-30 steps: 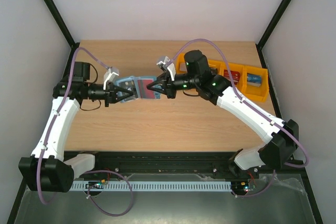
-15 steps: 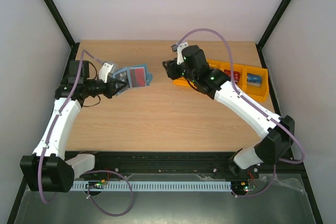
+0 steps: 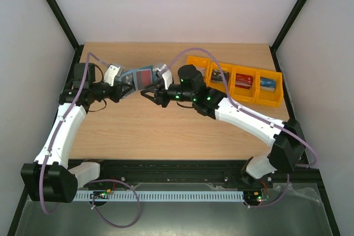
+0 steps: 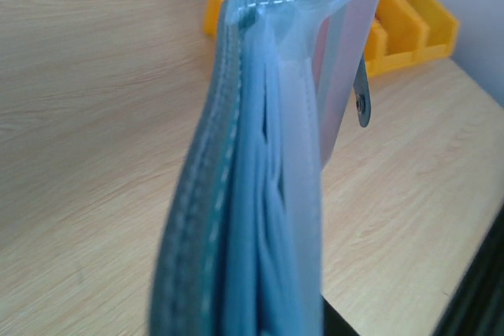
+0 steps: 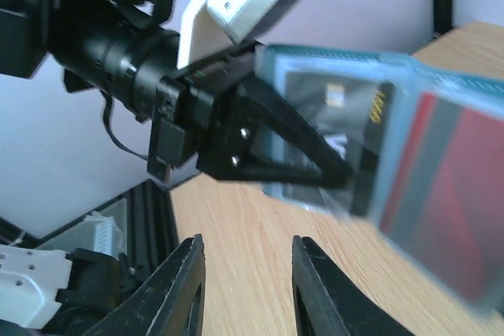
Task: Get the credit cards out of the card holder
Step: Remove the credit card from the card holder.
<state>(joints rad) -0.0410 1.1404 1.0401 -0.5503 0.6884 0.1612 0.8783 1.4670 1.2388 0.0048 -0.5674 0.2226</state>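
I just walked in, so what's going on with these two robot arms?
The left gripper is clamped on a teal-blue soft folding card holder, holding it open above the wooden table. A red plastic card and a grey card sit in its pockets. The right gripper, jaws open and empty, is close to the holder, apparently about to pull a card. Orange plastic bins at the back right hold small red and blue items.

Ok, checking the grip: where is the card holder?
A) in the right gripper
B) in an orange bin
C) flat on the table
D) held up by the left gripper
D: the left gripper clamps the card holder in the air; the right gripper has empty jaws.
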